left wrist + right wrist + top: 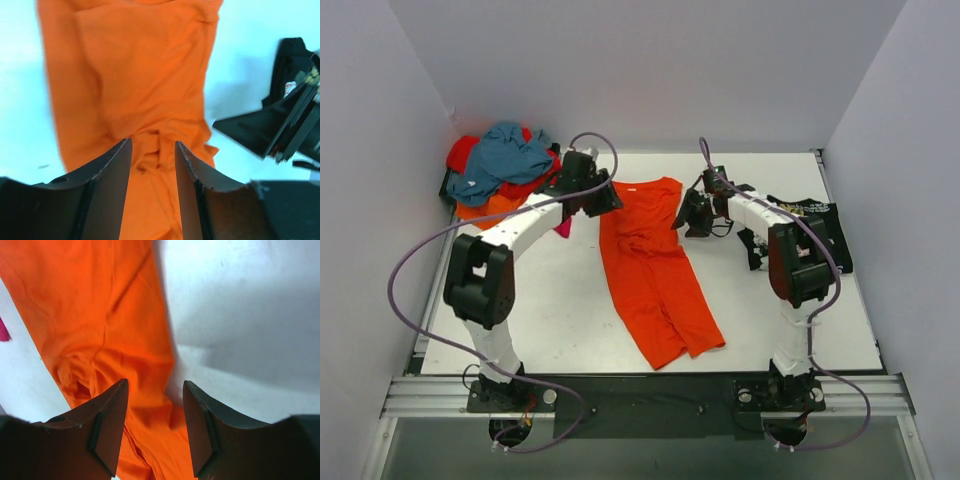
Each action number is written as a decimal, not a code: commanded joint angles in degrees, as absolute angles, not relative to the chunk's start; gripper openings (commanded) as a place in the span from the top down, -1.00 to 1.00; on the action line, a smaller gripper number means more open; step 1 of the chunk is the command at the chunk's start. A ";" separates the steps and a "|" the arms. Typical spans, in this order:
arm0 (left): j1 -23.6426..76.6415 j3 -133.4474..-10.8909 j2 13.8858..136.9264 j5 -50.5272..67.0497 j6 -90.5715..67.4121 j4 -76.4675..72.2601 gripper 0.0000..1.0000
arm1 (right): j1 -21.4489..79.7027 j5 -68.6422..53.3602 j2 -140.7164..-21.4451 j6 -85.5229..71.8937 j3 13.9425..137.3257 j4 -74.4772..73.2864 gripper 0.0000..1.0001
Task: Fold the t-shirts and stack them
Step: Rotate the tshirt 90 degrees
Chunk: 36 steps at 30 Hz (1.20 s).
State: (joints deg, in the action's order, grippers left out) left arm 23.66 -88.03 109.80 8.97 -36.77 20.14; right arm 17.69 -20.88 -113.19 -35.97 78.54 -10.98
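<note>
We see one orange t-shirt [655,265] lying flat at the middle of the white table [550,320]. It forms a long narrow strip running from the far centre towards the near right, with creases bunched near its midpoint.

The left gripper [152,145] hovers over the far left part of this shirt. Its jaws stand apart, with orange cloth visible in the gap and nothing held.

The right gripper [155,385] hovers at the shirt's right edge. Its jaws are also spread and empty, one finger over the cloth and the other over bare table.

A pile of t-shirts [495,175] sits at the far left corner. A teal t-shirt [512,152] lies on top, with a red t-shirt [463,150] beneath it. A strip of magenta cloth [563,228] shows just beside the left arm.

A black t-shirt [820,218] lies at the far right, partly under the right arm.
</note>
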 commanded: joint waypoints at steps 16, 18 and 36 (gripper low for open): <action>15.29 -66.17 109.94 9.40 -41.13 5.01 -0.02 | 17.32 -23.73 -129.72 -39.64 96.67 -18.80 0.68; 14.94 -67.75 112.32 9.67 -41.66 4.22 0.01 | 16.88 -23.73 -130.77 -39.81 98.43 -19.51 0.83; 14.59 -97.81 135.77 14.41 -42.98 11.77 0.29 | 9.32 -24.35 -139.13 -41.48 112.67 -22.76 1.00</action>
State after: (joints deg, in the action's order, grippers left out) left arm 14.90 -91.15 129.62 14.59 -44.45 4.58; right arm 10.35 -24.99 -136.75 -40.58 108.53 -20.18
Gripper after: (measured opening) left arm 0.362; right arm 0.016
